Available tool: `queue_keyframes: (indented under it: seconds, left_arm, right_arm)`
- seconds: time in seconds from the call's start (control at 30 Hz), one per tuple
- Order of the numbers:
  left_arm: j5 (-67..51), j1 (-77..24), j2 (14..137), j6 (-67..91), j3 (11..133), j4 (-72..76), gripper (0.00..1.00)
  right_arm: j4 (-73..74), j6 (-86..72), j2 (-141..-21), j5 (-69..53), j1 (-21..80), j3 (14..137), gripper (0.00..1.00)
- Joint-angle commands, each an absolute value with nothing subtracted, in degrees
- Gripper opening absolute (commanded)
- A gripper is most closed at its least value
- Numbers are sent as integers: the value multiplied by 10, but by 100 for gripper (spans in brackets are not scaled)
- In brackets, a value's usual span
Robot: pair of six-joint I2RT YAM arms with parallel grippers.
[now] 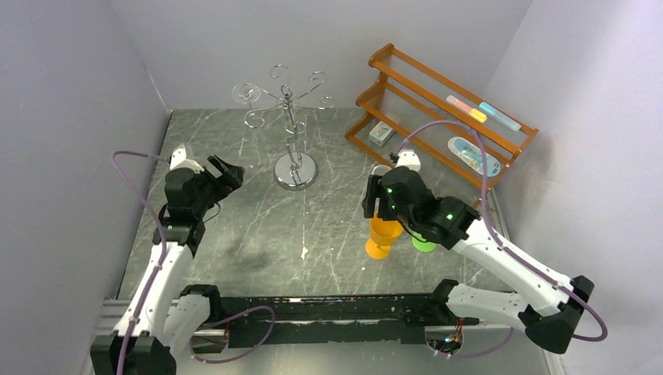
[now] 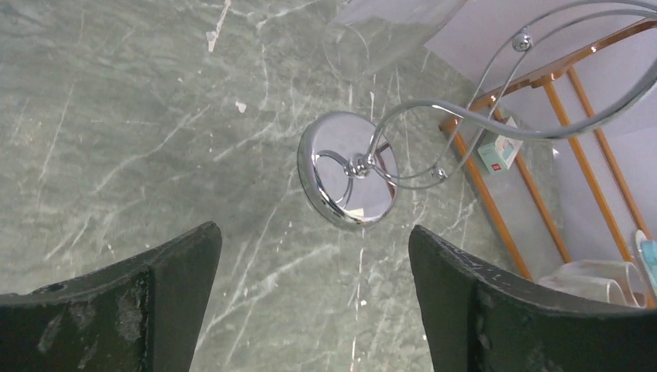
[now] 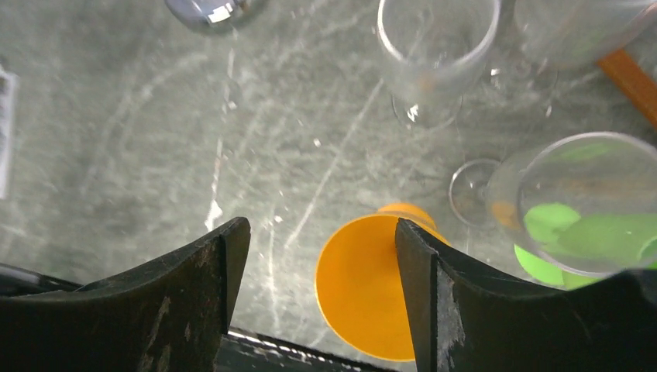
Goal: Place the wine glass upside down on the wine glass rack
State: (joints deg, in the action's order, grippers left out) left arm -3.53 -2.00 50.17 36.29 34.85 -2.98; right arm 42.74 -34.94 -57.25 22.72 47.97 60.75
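In the top view, the wine glass rack (image 1: 291, 133) is seen standing at the upper middle of the frame, on the desk (image 1: 258, 242). The left tool (image 1: 227, 173) is held to the left of the rack's base, apart from it, with its jaws spread and nothing between them. The right tool (image 1: 377, 205) is held right of centre, directly over an orange wine glass (image 1: 383, 234) that stands upright on the desk. A green glass (image 1: 424, 244) stands just beside it, and a wooden shelf (image 1: 438, 109) fills the upper right.

In the left wrist view, the two fingers (image 2: 116, 302) are shown wide apart at the lower corners, empty, with the rack's mirrored base in the middle of the frame. A clear glass (image 2: 380, 27) is cut off by the upper edge, near the rack's curled arms; whether it hangs from one cannot be told.

In the right wrist view, the jaws are shown open. The rim of the orange wine glass is seen below the gap, toward the finger at the lower right, and it is not clamped. Further clear glasses (image 3: 438, 54) are seen in the upper right.

The step in hand is judged to be the approach for picking up the orange wine glass, which has not yet been lifted from the desk. For the next move, the right tool would need to be lowered, centred on the bowl or stem, and closed. The orange wine glass would then have to be raised, turned foot-up, and its foot slid into one of the rack's arms.
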Motion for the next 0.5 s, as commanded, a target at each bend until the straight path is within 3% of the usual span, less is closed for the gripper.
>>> queue_keyframes:
  seconds: [0.0, 0.17, 0.47]
  left_arm:
    - [-48, -20, 449, 360, 332, -82, 96]
    - [-44, -20, 424, 350, 333, -102, 96]
    - [-35, -20, 399, 353, 351, -118, 94]
  right_arm:
    - [474, -356, -603, 196, 494, 572, 73]
    - [438, -365, -640, 160, 503, 544, 63]
    - [424, -352, -700, 195, 552, 581, 3]
